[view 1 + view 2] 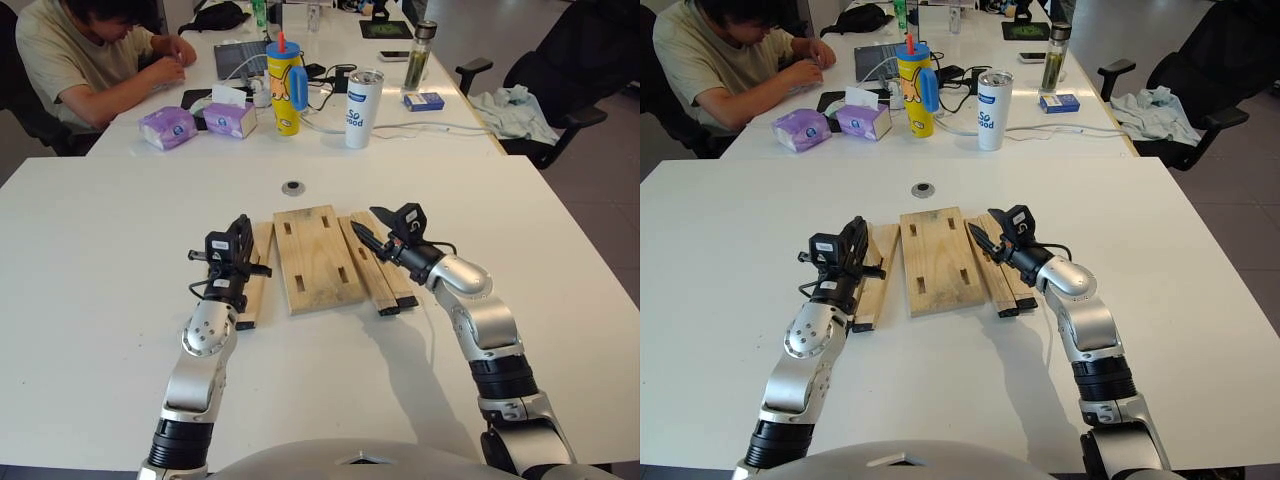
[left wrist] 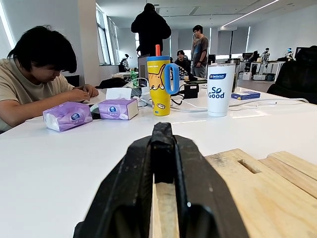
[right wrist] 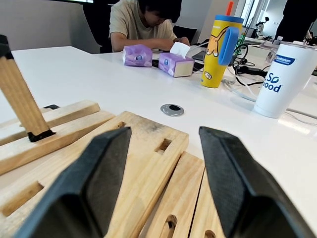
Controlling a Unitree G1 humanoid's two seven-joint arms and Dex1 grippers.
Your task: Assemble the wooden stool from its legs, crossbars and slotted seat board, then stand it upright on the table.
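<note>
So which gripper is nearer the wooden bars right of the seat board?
Right. Right gripper open above those wooden bars; left gripper across the seat board, shut on another bar.

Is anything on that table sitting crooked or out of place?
One short wooden crossbar stands tilted, its dark-capped end resting on the flat pieces left of the seat board, because that end is fitted into a slot in one of them. The other wooden parts lie flat, and nothing looks damaged or spilled.
</note>
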